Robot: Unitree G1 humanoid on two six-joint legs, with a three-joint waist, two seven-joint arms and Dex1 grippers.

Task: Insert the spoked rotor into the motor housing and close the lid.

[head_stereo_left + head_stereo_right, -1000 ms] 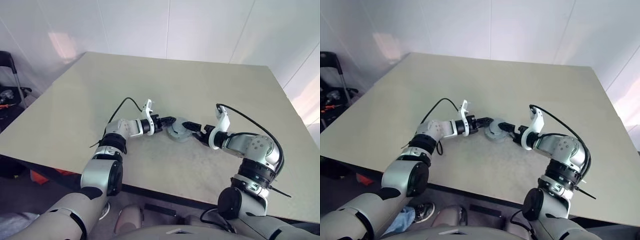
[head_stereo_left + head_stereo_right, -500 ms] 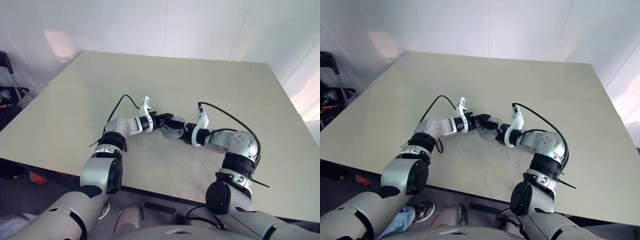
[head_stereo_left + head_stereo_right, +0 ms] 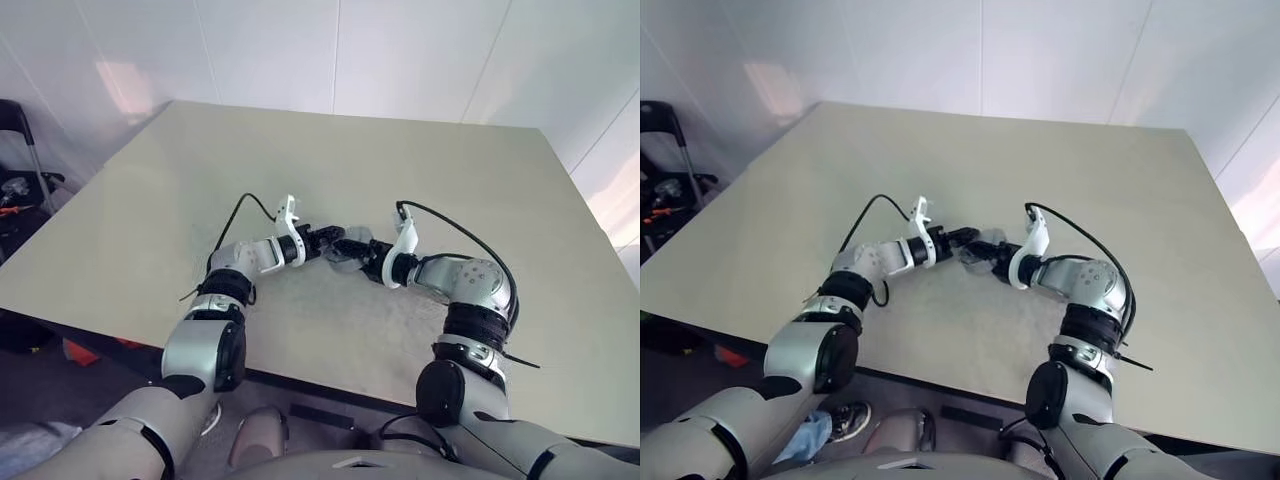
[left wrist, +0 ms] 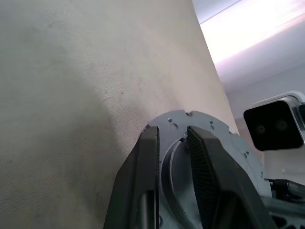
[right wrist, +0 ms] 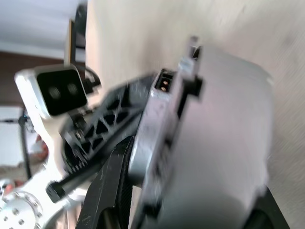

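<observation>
Your left gripper [image 3: 338, 241] fingers are at the face of the round grey motor housing [image 4: 209, 143] above the beige desk [image 3: 400, 170]; your right gripper [image 3: 352, 249] fingers straddle it, grip unclear.

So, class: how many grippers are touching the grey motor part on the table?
2: the left gripper is at the grey motor part's face; the right gripper closes around its opposite side.

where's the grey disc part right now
In the left eye view the grey disc part sits near the middle of the table, between the left gripper and right gripper; the left wrist view shows the left fingers over its face.
</observation>
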